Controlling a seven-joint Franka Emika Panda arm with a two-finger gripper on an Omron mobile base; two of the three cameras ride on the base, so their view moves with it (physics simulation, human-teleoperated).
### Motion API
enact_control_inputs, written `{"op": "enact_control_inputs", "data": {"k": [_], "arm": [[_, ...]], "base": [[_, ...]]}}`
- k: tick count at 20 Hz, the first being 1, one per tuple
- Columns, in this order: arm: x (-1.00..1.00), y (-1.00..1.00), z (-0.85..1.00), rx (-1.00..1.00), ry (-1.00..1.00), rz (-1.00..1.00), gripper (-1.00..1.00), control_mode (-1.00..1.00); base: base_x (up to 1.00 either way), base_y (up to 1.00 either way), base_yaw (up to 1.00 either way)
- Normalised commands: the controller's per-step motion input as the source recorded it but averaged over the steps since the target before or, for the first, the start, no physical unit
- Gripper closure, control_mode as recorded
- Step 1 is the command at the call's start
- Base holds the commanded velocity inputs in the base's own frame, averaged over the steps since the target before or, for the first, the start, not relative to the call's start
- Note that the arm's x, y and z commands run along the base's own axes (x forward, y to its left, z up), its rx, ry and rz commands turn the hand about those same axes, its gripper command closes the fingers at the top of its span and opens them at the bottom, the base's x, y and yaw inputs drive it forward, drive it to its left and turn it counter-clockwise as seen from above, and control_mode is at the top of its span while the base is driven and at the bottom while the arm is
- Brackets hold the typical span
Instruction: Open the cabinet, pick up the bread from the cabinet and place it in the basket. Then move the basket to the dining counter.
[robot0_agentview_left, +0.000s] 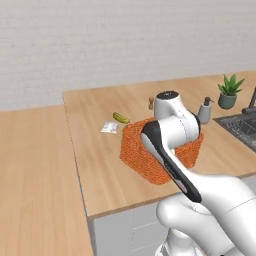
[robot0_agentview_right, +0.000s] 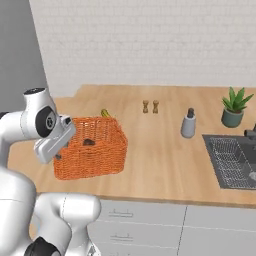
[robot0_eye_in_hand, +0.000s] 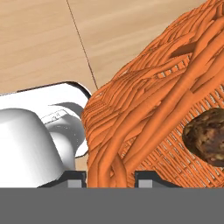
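Note:
The orange woven basket (robot0_agentview_left: 142, 152) (robot0_agentview_right: 95, 152) (robot0_eye_in_hand: 144, 109) stands on the light wood counter (robot0_agentview_left: 100, 170) (robot0_agentview_right: 160, 160), near its front left. The brown bread (robot0_agentview_right: 89, 142) (robot0_eye_in_hand: 208, 135) lies inside it on the bottom. My gripper (robot0_eye_in_hand: 109, 177) comes down on the basket's near wall and is shut on its thick rim, one fingertip on each side of the weave. In the left base view my own arm covers the hand and much of the basket. The cabinet is out of view.
Behind the basket lie a yellow banana (robot0_agentview_left: 121, 118) (robot0_agentview_right: 105, 113) and a small white packet (robot0_agentview_left: 109, 127). Two small shakers (robot0_agentview_right: 150, 106), a soap dispenser (robot0_agentview_right: 188, 123), a potted plant (robot0_agentview_right: 234, 107) and a sink (robot0_agentview_right: 232, 160) lie to the right. The counter's left edge (robot0_agentview_left: 75, 150) is close.

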Motion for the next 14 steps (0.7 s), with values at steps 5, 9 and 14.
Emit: {"op": "enact_control_inputs", "data": {"k": [5, 9, 14], "arm": [[0.00, 0.00, 0.00, 0.00, 0.00, 0.00, 1.00, 1.00], [0.00, 0.00, 0.00, 0.00, 0.00, 0.00, 1.00, 1.00], [0.96, 0.09, 0.00, 0.00, -0.13, 0.00, 1.00, -1.00]], "base": [[0.49, 0.47, -0.33], [0.66, 0.22, -0.09], [0.00, 0.00, 0.00]]}}
